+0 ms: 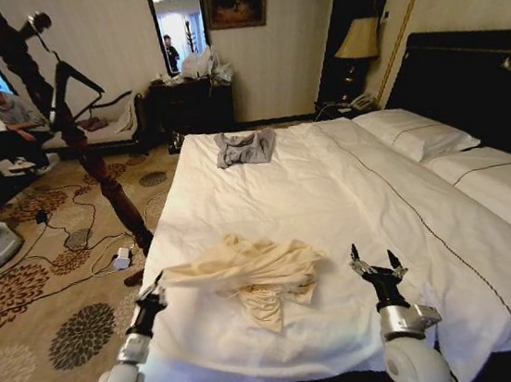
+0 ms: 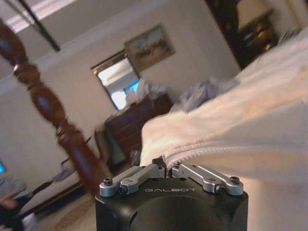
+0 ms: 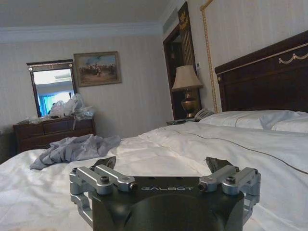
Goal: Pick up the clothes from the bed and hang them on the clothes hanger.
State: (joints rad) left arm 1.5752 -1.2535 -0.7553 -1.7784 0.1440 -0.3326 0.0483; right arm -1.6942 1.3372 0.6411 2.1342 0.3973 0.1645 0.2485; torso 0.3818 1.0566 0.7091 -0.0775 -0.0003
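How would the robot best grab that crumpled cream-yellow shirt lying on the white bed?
Probably by the raised, bunched ridge across the top of the cream-yellow shirt, coming down from above. The folds stand up off the white bed there, giving fingers something to pinch. The left gripper sits at its left edge, the open right gripper to its right.

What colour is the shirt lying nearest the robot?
Pale cream-yellow shirt, clearest in the head view.

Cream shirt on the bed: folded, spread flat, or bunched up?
Bunched up. The cream shirt lies crumpled in loose folds near the foot of the bed, between the two grippers.
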